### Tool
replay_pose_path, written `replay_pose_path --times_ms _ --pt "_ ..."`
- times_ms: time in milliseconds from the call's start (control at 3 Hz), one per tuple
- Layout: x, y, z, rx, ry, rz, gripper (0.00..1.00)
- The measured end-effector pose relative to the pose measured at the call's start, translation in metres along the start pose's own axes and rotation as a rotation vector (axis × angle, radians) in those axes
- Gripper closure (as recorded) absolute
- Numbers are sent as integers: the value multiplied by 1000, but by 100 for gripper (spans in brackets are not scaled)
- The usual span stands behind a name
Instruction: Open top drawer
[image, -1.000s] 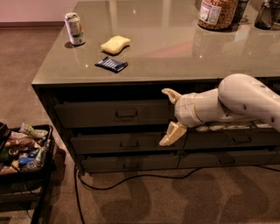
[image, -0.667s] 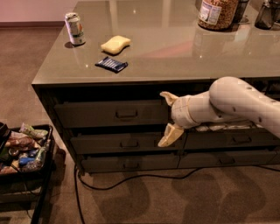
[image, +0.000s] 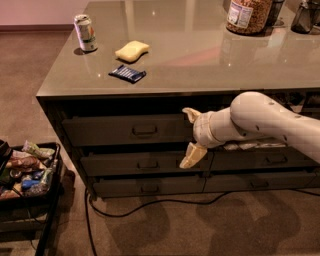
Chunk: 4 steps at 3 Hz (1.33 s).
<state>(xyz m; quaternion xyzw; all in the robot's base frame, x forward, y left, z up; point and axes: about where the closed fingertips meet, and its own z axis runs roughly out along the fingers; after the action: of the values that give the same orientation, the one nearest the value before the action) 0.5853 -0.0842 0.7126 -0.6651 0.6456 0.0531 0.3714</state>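
**A:** Camera view, near the centre of the frame: where is the pale cream two-finger end effector (image: 191, 136)?

**B:** Just right of centre, in front of the cabinet face. It sits at the tip of a thick off-white robot arm (image: 260, 122) that comes in from the right edge. It is released: one finger (image: 190, 114) points up and the other (image: 193, 155) points down, well apart, with nothing held between them.

**A:** And the wide dark grey-green metal top drawer (image: 110, 131)?

**B:** Left of centre, directly under the edge of the glossy grey-green worktop (image: 200, 60). Its small rectangular loop handle (image: 144, 131) is to the left of the end effector and apart from it. The end effector is at the right end of that front panel (I cannot tell whether a finger touches the panel).

**A:** Is the drawer pulled out?

**B:** I cannot tell. Two lower dark drawer fronts (image: 140, 164) are stacked beneath it.

**A:** What is on the worktop?

**B:** In the upper left, an upright silver-and-red drinks can (image: 85, 33). To its right is a soft yellow sponge (image: 132, 50), and below the sponge a flat dark blue packet (image: 127, 73). At the top right is a large labelled jar (image: 248, 15), cut off by the frame edge.

**A:** And the lower left?

**B:** A black wire cart (image: 47, 197) holding colourful packets. A black cable (image: 150, 204) trails across the brown carpet below the cabinet.
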Motion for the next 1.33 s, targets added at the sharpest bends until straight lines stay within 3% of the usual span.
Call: replay_pose_path --times_ms 333,667,1333 --pt "3 -5 4 -1 -32 -12 0" --pt "8 -26 13 20 -48 -58 0" --pt "19 -71 21 78 -7 -116 0"
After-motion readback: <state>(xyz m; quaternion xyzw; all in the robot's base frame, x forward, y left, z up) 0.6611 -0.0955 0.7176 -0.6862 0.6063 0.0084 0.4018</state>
